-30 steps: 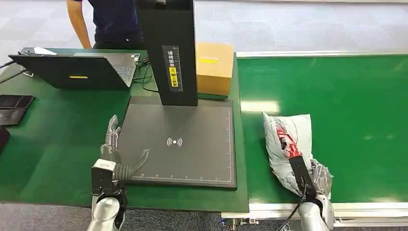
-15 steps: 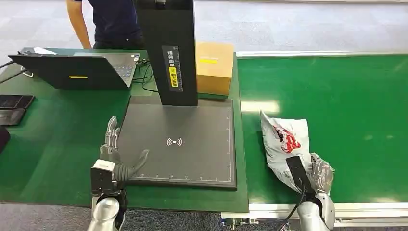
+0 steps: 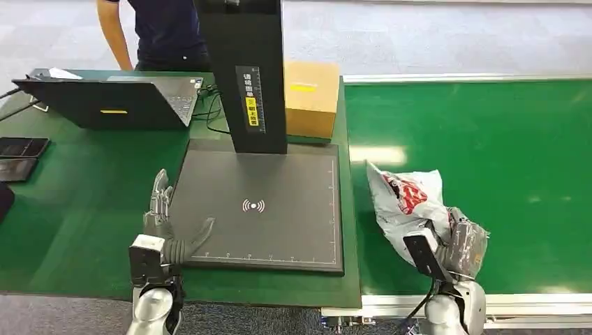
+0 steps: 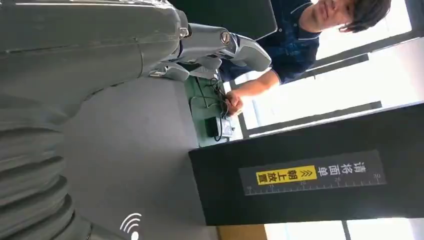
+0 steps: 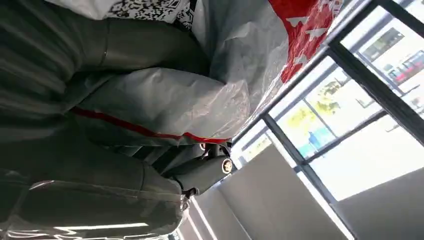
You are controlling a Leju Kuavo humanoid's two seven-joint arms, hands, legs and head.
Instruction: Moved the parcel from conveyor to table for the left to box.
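The green conveyor belt (image 3: 489, 139) fills the right half of the head view, edged at top and bottom by a pale metal rail. The green-topped table (image 3: 77, 181) takes the left half. On it, at centre frame, lies a flat dark grey scanner pad (image 3: 279, 230) printed with a white wireless mark, and a tall black column (image 3: 241, 63) bearing a yellow-and-white label rises from the pad's far edge. An open black laptop (image 3: 105, 101) sits at upper left, with a person in a dark blue shirt (image 3: 164, 28) standing behind it. A tan cardboard box (image 3: 311, 94) stands just right of the column, at the table's edge next to the belt.

The grey plastic mailer parcel with red print (image 3: 405, 202) is at lower right of the frame, over the conveyor beside the table's edge; its upper corner tilts toward the pad (whether its underside touches the belt cannot be told). The right hand (image 3: 461, 248) grips the parcel's near end, fingers wrapped in crumpled plastic; in the right wrist view the bag (image 5: 210, 95) bulges over the hand (image 5: 100, 165).

The left hand (image 3: 167, 223) is at lower left, holding nothing, fingers apart at the pad's left edge, thumb reaching onto the pad's corner. The left wrist view shows its thumb (image 4: 225, 45) above the pad's grey surface.
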